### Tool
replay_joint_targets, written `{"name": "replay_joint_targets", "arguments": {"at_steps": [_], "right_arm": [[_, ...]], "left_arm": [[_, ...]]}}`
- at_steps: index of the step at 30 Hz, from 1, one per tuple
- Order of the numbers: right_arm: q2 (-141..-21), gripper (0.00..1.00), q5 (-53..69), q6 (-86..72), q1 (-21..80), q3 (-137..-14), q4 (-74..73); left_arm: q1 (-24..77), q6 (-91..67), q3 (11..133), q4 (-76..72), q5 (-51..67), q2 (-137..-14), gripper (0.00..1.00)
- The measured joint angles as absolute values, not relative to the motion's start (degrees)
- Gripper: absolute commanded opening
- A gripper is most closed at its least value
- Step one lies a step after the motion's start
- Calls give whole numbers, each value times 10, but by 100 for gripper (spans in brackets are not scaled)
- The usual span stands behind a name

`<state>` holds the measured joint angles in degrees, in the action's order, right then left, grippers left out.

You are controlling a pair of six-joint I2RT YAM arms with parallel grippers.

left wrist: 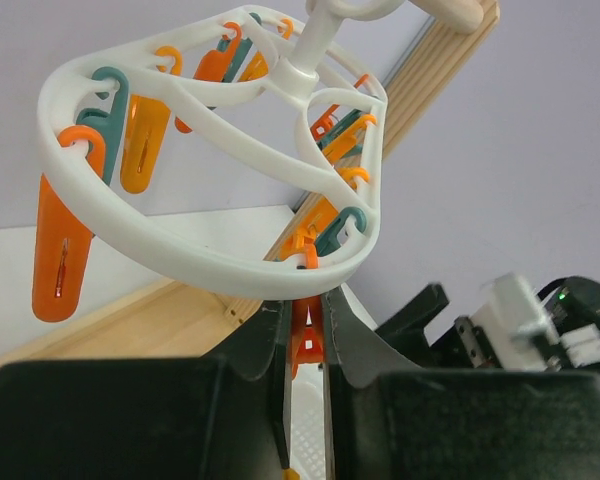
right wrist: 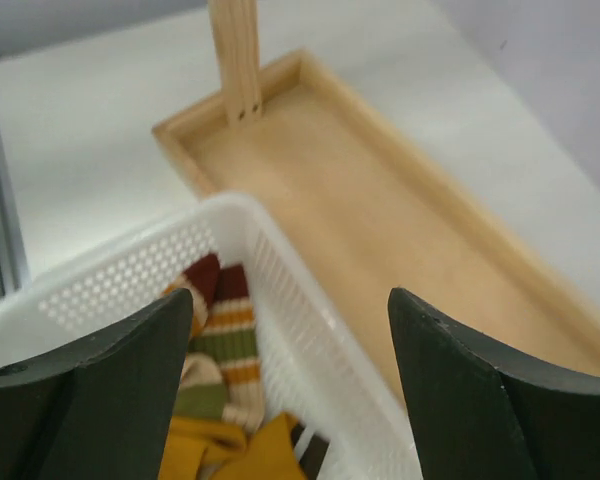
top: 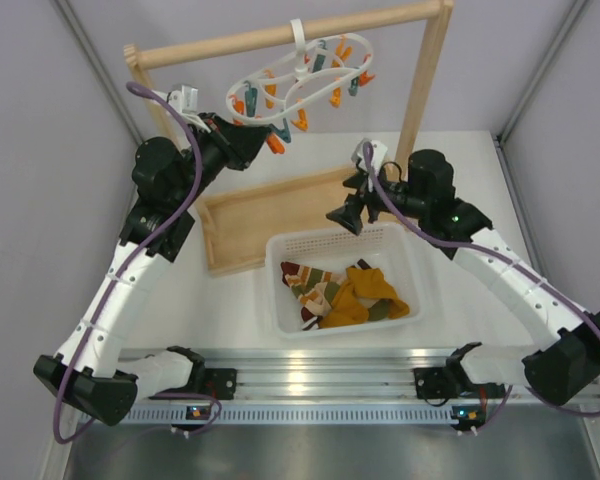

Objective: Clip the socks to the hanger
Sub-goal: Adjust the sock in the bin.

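The white oval hanger [top: 298, 92] hangs by its hook from the wooden rail, with orange and teal pegs dangling. My left gripper [top: 262, 140] is raised to its near-left rim and is shut on an orange peg [left wrist: 308, 338] just under the ring [left wrist: 170, 250]. Mustard-yellow socks [top: 365, 297] and red, green and cream striped socks [top: 306, 281] lie in the white basket [top: 280, 318]. My right gripper [top: 347, 215] is open and empty, hovering over the basket's far rim [right wrist: 280, 250]. Striped socks [right wrist: 220, 335] and mustard fabric [right wrist: 235, 455] show below it.
A tall wooden rail frame [top: 280, 38] stands at the back, its right post [top: 420, 90] close to my right arm. A shallow wooden tray [top: 242, 228] lies under the hanger, behind the basket; it also shows in the right wrist view [right wrist: 380, 190].
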<state>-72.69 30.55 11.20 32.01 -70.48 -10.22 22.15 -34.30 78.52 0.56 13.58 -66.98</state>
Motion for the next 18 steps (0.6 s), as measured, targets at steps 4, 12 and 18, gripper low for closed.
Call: {"name": "replay_joint_targets", "arguments": {"at_steps": [4, 12, 18], "right_arm": [[-697, 60, 313, 184, 311, -639, -210], [-700, 48, 270, 135, 392, -553, -194], [-788, 47, 225, 17, 489, -565, -119]], "left_arm": [[222, -341, 785, 4, 136, -670, 0], [221, -340, 778, 0, 136, -669, 0], [221, -335, 775, 0, 130, -668, 0]]}}
